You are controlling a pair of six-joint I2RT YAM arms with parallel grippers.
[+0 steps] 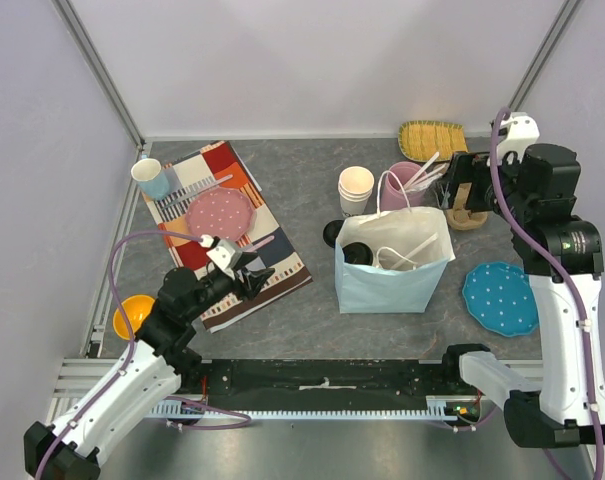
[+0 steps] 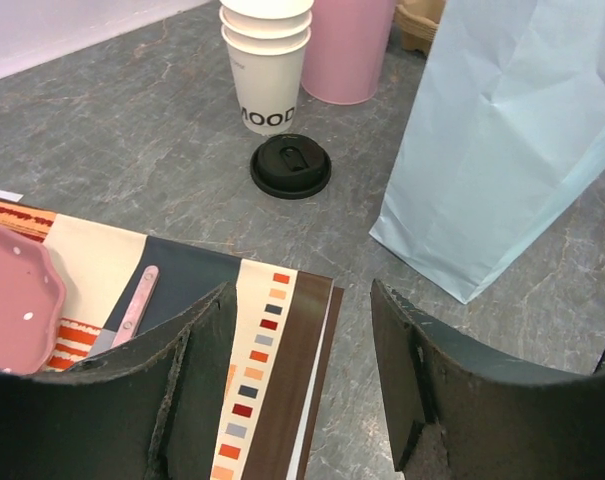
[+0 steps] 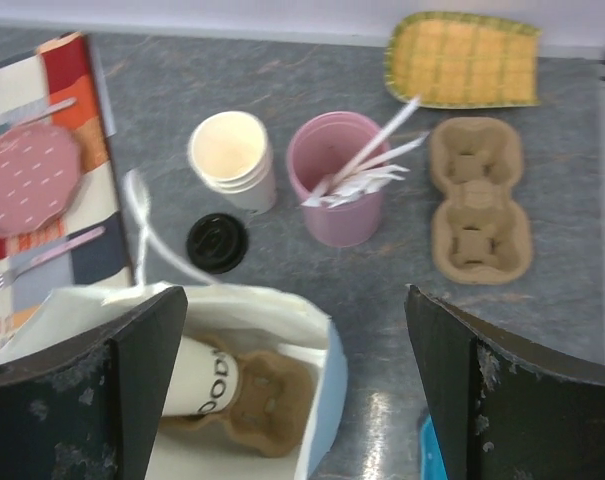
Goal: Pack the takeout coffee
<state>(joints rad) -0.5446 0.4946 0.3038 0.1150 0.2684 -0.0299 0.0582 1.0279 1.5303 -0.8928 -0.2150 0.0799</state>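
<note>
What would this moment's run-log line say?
coffee cup: in blue bag, tilted in cardboard carrier | right hand: open above bag | left hand: open, empty, over placemat | loose black lid: on table

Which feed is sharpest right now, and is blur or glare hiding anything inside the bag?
Left wrist: sharpest, lettering on the stack of cups partly readable, black lid crisp. Right wrist: soft all over, so the cup and cardboard holder inside the light-blue bag look smeared; a bright glare patch on the table nearby. Top external: evenly lit, but the bag interior is small and cluttered.
</note>
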